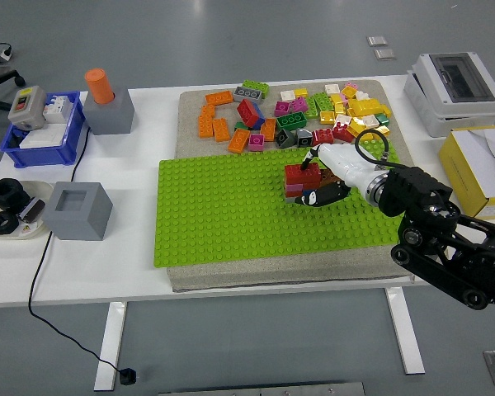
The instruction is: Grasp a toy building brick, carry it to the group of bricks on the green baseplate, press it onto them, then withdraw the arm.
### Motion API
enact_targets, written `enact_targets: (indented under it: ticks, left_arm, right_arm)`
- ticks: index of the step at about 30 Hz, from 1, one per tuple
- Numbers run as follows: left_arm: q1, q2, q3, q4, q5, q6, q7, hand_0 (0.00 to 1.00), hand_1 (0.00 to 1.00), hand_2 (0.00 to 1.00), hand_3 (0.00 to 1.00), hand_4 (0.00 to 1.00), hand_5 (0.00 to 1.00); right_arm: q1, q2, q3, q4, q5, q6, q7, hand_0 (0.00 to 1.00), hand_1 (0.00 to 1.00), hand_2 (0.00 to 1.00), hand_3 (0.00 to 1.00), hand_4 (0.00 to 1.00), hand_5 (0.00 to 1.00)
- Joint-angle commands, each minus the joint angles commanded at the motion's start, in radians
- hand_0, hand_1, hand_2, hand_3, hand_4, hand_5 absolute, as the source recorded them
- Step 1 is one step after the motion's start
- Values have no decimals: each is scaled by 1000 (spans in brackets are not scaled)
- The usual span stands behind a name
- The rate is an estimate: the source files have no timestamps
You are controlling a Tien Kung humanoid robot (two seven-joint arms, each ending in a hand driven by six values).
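From the head view I see the dark red brick (302, 173) seated on top of a small brick stack (297, 189) on the green baseplate (223, 214), right of its middle; my right hand (337, 172), white-backed with black fingers (323, 195), reaches in from the right, its fingers clasping the dark red brick's right side; loose bricks (293, 111) lie on the grey mat beyond.
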Motion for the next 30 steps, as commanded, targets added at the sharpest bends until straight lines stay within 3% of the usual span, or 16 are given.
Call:
enact_targets:
  ticks: [17, 30]
  left_arm:
    - [1, 0, 1, 0, 1, 0, 0, 635, 623, 580, 586, 649, 220]
    - [6, -3, -1, 0, -5, 2, -1, 635, 623, 580, 586, 648, 219]
  right_arm:
    - [-2, 5, 10, -2, 2, -4, 1, 888, 840, 871, 650, 911, 424]
    - [-19, -13, 82, 57, 22, -30, 20, 881, 838, 869, 653, 908, 426]
